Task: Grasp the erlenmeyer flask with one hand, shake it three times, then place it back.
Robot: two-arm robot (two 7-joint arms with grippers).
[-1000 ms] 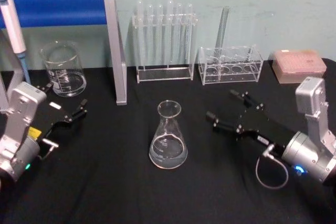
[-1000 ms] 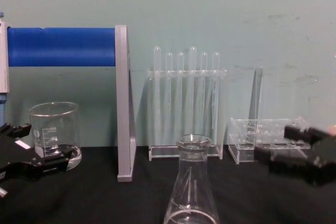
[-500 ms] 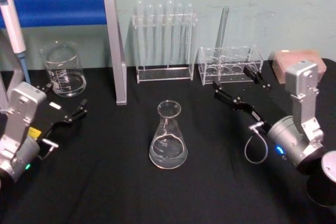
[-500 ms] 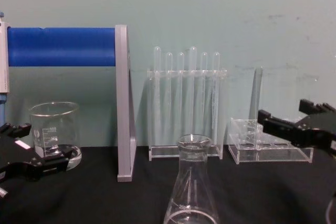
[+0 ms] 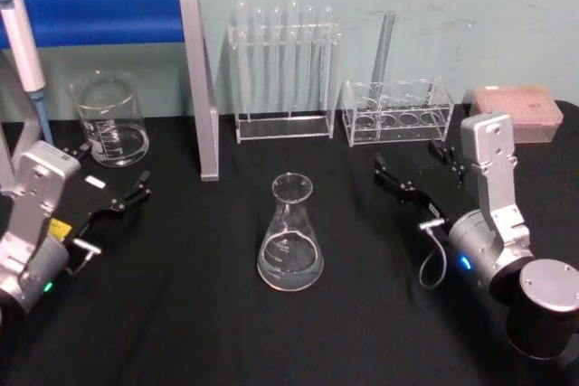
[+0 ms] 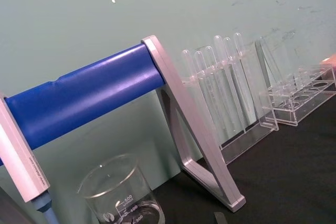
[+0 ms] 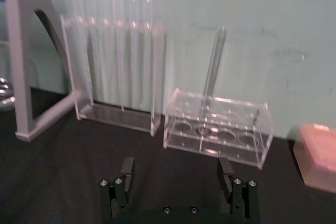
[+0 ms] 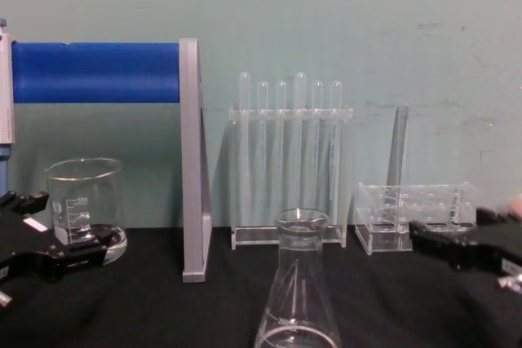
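The erlenmeyer flask (image 5: 289,237) stands upright on the black table near the middle, clear glass with a little liquid in its base; in the chest view the flask (image 8: 298,299) rises at the bottom centre. My right gripper (image 5: 407,158) is open and holds nothing. It hovers right of the flask and apart from it, pointing toward the back racks. The right wrist view shows the right gripper (image 7: 176,166) with its black fingers (image 7: 125,179) spread wide before the low clear rack. My left gripper (image 5: 113,169) is open at the table's left, beside the beaker.
A glass beaker (image 5: 109,119) stands back left under a blue-barred stand with a grey leg (image 5: 201,88). A rack of test tubes (image 5: 282,70) and a low clear rack (image 5: 398,110) line the back. A pink box (image 5: 516,113) sits back right.
My right gripper has swung away from the flask toward the back racks, and its arm has turned and come nearer. The flask and the left arm have not moved.
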